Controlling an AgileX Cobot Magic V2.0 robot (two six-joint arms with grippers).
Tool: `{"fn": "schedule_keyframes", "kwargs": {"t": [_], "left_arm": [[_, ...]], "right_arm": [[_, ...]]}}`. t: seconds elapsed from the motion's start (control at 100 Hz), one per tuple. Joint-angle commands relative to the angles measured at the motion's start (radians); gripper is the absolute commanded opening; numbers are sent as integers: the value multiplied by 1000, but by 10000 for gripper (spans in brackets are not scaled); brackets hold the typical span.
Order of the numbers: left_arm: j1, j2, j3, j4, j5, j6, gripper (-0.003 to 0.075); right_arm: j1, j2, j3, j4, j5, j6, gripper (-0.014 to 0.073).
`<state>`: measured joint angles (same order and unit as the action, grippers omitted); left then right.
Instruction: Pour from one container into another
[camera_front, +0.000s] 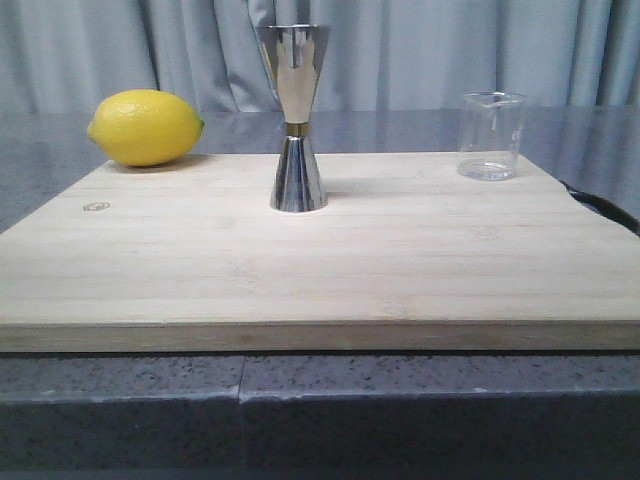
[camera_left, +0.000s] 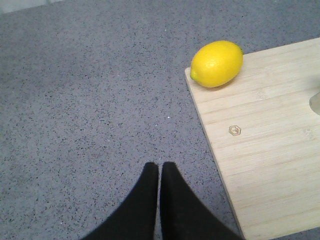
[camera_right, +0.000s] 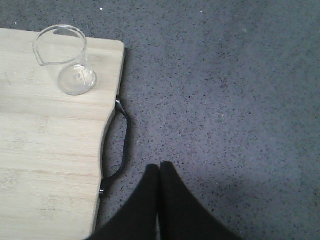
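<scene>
Cutting board nearest, on worktop. Jigger centre, beaker far right corner. Left tool, right tool both pressed together, off board. Risk: tall jigger tips if nudged; glass slips.

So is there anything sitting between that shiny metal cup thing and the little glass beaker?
No. In the front view only bare cutting board lies between the steel jigger and the glass beaker.

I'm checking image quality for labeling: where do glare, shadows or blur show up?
Front view: the jigger mirrors its surroundings and the lemon looks slightly soft. Right wrist view: the beaker shows clearly, its rim sharp; a dim shadow surrounds the shut fingers.
</scene>
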<state>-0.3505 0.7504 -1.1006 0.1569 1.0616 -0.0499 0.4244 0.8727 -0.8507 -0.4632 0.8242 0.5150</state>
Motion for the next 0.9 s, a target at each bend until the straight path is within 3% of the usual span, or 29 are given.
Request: {"fn": "schedule_keyframes", "kwargs": {"t": [0.0, 0.37, 0.7, 0.89], "left_arm": [[-8, 0, -24, 8, -70, -9, -19], [-2, -6, 0, 25, -117, -9, -19], [88, -256, 379, 18, -682, -9, -19], [182, -481, 672, 18, -913, -9, -19]], "right_arm": [[2, -11, -34, -41, -46, -12, -71], [2, -11, -34, -41, -46, -12, -71], [2, -11, -34, -41, -46, -12, -71], [2, -11, -34, -41, -46, -12, -71]]}}
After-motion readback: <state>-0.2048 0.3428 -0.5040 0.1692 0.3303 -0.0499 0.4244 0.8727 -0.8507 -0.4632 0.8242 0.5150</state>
